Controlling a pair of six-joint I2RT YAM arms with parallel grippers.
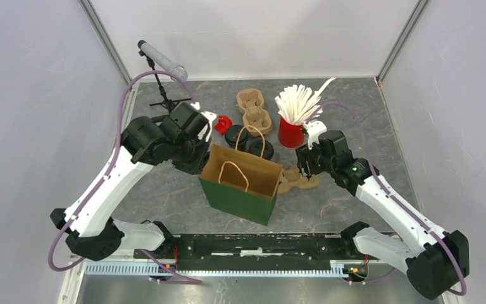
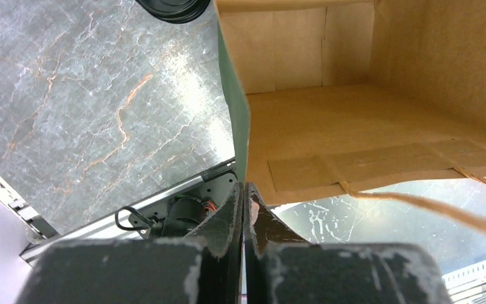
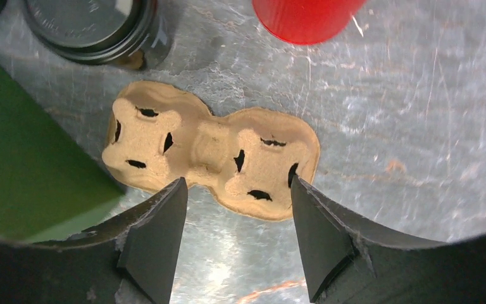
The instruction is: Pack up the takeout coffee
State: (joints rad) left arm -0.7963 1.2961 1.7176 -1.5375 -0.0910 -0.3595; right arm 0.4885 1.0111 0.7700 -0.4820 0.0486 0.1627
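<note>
An open green paper bag (image 1: 239, 190) with a brown inside and twine handles stands mid-table. My left gripper (image 1: 204, 154) is shut on the bag's left rim; in the left wrist view the thin wall of the bag (image 2: 234, 120) runs straight into my closed gripper (image 2: 245, 188). A brown pulp cup carrier (image 3: 212, 155) lies flat to the right of the bag (image 3: 25, 158). My right gripper (image 3: 237, 187) hovers open well above the carrier, holding nothing. Two black-lidded coffee cups (image 1: 234, 134) (image 1: 256, 147) stand behind the bag.
A red cup of white stirrers (image 1: 291, 130) stands at the back right, close to my right wrist. A second pulp carrier (image 1: 253, 111) and a small red object (image 1: 223, 123) lie at the back. A microphone stand (image 1: 161, 66) is at the back left.
</note>
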